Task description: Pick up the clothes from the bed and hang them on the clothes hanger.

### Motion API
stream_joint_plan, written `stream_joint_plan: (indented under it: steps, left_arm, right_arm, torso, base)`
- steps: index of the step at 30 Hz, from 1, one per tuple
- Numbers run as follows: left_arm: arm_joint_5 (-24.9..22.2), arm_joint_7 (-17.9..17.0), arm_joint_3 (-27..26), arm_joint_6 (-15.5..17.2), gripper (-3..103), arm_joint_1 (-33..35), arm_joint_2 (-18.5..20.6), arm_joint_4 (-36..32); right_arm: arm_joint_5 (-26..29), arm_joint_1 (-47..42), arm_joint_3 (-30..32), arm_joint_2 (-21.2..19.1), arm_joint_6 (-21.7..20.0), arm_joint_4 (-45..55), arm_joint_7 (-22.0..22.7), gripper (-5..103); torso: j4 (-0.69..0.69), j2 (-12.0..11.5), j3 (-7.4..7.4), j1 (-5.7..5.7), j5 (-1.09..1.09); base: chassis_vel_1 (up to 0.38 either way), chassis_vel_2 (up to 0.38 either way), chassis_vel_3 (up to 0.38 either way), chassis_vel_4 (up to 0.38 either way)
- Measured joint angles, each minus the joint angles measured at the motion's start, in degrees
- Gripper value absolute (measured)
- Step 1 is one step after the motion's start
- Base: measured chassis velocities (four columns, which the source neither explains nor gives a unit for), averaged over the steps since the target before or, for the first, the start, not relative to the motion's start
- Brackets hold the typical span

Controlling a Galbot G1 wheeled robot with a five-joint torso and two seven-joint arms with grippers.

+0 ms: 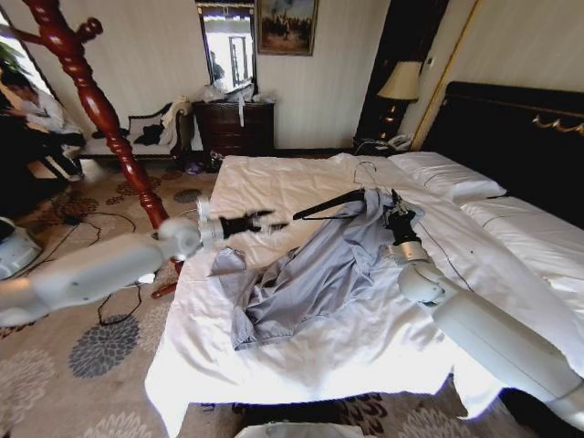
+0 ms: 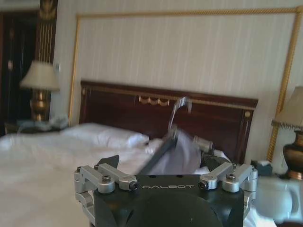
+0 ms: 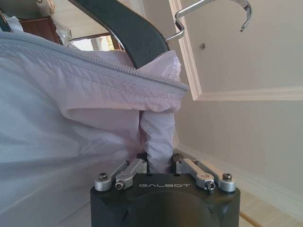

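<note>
Daylight from a mirror (image 1: 228, 44) and a window at the far wall lights the room evenly, and the white bed (image 1: 301, 347) below the right gripper (image 1: 399, 219) is bright but still shows its folds. The head view bends at its edges, curving walls and floor, and the left gripper (image 1: 260, 222) is smeared by motion there. Beyond the left gripper (image 2: 165, 182) the headboard, lamp (image 2: 39, 87) and jacket (image 2: 177, 153) look soft and hazy, while cloth close to the right gripper (image 3: 160, 165) is sharp.
</note>
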Motion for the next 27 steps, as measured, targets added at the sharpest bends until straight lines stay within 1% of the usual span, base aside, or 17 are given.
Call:
stream_joint_plan:
  steps: [2,5,7,9,11,12,13,14,15,16,17,18,20,21,22,25,27]
  left_arm:
    - [-0.8,-0.2,0.5,0.1,100,-1.9,-0.7,-0.8]
    - [-5.5,-2.7,2.0,0.8,100,-10.8,-4.5,-6.8]
    - [-6.8,-3.6,2.1,0.9,100,-12.4,-5.3,-8.6]
    - [-10.4,-5.8,2.2,1.1,100,-16.1,-7.9,-14.2]
    - [-14.4,-9.0,2.0,1.4,100,-19.3,-12.1,-22.9]
    - [-14.4,-9.0,2.0,1.4,100,-19.3,-12.1,-22.9]
    - [-17.4,-11.7,2.0,1.6,100,-20.3,-16.8,-30.4]
    - [-18.3,-13.0,5.0,2.4,100,-20.8,-29.7,-41.6]
    - [-17.4,-12.1,9.7,2.8,100,-22.8,-37.9,-43.5]
    - [-16.3,-11.4,12.2,2.9,100,-23.6,-42.0,-44.0]
    - [-16.3,-11.4,12.2,2.9,100,-23.6,-42.0,-44.0]
    - [-14.3,-10.6,14.5,2.9,100,-24.2,-44.9,-44.2]
    - [-8.3,-8.9,20.2,2.7,100,-25.5,-49.8,-44.1]
    - [-6.3,-8.5,22.3,2.5,100,-26.0,-51.1,-44.0]
    - [-6.3,-8.5,22.3,2.5,100,-26.0,-51.1,-44.0]
    - [-1.3,-6.7,27.5,2.0,100,-27.1,-53.6,-43.3]
    - [2.1,-5.3,31.4,1.4,100,-27.9,-54.4,-40.8]
  right_arm:
    - [0.0,0.0,0.0,0.0,0.0,0.0,0.0,20]
    - [-0.3,-0.6,0.7,0.0,0.2,0.0,0.0,20]
    - [-0.4,-0.7,0.8,0.1,0.2,-0.1,0.0,20]
    - [-0.6,-0.7,0.9,0.2,0.3,-0.3,0.0,20]
    - [-0.7,-0.3,0.9,0.7,0.3,-0.7,0.0,20]
    - [-0.7,-0.3,0.9,0.7,0.3,-0.7,0.0,20]
    - [-0.7,0.1,0.9,1.0,0.3,-1.0,0.0,20]
    - [-0.7,0.4,0.8,1.2,0.4,-1.5,-0.1,20]
    - [-0.8,0.3,0.8,1.4,0.4,-1.6,-0.1,20]
    - [-0.9,0.3,0.8,1.5,0.5,-1.8,-0.1,20]
    - [-0.9,0.3,0.8,1.5,0.5,-1.8,-0.1,20]
    - [-1.0,0.2,0.7,1.8,0.5,-1.9,-0.1,20]
    - [-1.3,0.2,0.3,2.4,0.5,-2.3,-0.2,20]
    - [-1.5,0.2,0.2,2.6,0.5,-2.4,-0.2,20]
    - [-1.5,0.2,0.2,2.6,0.5,-2.4,-0.2,20]
    - [-1.6,0.2,0.2,2.6,0.6,-2.6,-0.2,20]
    - [-1.7,-0.1,0.4,2.5,0.8,-2.6,-0.2,20]
  torso:
    - [-0.01,0.0,0.0,0.0,0.01]
    - [0.04,0.0,0.0,0.01,-0.03]
    - [0.04,0.0,0.0,0.01,-0.01]
    - [0.0,0.0,0.0,0.0,-0.01]
    - [-0.02,0.0,-0.01,0.0,0.04]
    - [-0.02,0.0,-0.01,0.0,0.04]
    - [0.0,0.0,-0.01,0.01,0.01]
    - [0.05,0.0,-0.01,-0.01,-0.04]
    - [0.07,0.0,-0.02,-0.02,-0.06]
    - [0.08,0.0,-0.02,-0.02,-0.06]
    - [0.08,0.0,-0.02,-0.02,-0.06]
    - [0.09,0.0,-0.02,-0.02,-0.06]
    - [0.02,0.0,0.0,-0.01,-0.05]
    - [0.0,0.0,0.0,-0.01,-0.02]
    - [0.0,0.0,0.0,-0.01,-0.02]
    - [0.0,0.0,0.0,0.0,-0.01]
    - [0.02,0.0,0.0,-0.01,-0.01]
  base:
    - [0.0,0.0,0.0,0.0]
    - [0.0,0.0,0.0,0.0]
    - [0.0,0.0,0.0,0.0]
    - [0.0,0.0,0.0,0.0]
    - [0.0,0.0,0.0,0.0]
    - [0.0,0.0,0.0,0.0]
    - [0.0,0.0,0.0,0.0]
    - [0.0,0.0,0.0,0.0]
    - [0.0,0.0,0.0,0.0]
    - [0.0,0.0,0.0,0.0]
    - [0.0,0.0,0.0,0.0]
    - [0.0,0.0,0.0,0.0]
    - [0.0,0.0,0.0,0.0]
    - [0.0,0.0,0.0,0.0]
    - [0.0,0.0,0.0,0.0]
    - [0.0,0.0,0.0,0.0]
    - [0.0,0.0,0.0,0.0]
